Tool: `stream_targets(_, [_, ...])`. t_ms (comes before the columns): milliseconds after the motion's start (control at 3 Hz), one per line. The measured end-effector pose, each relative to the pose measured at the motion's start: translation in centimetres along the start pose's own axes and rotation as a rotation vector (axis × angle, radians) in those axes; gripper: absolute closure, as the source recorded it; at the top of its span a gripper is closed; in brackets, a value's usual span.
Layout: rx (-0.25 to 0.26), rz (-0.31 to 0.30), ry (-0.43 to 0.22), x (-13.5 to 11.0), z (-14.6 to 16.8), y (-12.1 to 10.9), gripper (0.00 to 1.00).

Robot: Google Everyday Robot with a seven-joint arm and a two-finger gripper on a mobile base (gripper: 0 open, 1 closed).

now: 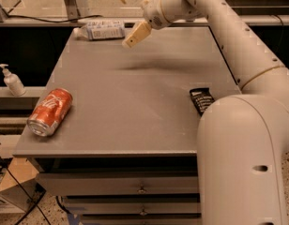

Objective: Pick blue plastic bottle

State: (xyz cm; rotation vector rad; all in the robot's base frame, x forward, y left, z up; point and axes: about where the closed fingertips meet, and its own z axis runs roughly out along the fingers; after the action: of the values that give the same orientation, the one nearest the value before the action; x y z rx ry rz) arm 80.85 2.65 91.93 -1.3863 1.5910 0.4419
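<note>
The blue plastic bottle [101, 30] lies on its side at the far left corner of the grey table [135, 107], its white cap pointing left. It has a pale blue-and-white label. My gripper [135, 34] hangs above the far middle of the table, just right of the bottle and not touching it. Its tan fingers point down and to the left.
A red soda can [49, 111] lies on its side near the table's front left edge. A dark flat packet [201, 100] lies at the right edge beside my arm. A white pump dispenser [12, 80] stands on a shelf off to the left. Drawers sit below the table.
</note>
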Motion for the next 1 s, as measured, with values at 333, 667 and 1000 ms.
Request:
stream_targets(333, [0.037, 0.018, -0.006, -0.2, 0.7, -0.8, 0.00])
stream_targets(667, [0.089, 0.053, -0.027, -0.2, 1.8, -2.1, 0.00])
stream_targets(1000, [0.115, 0.077, -0.034, 0.0, 2.6, -2.8, 0.00])
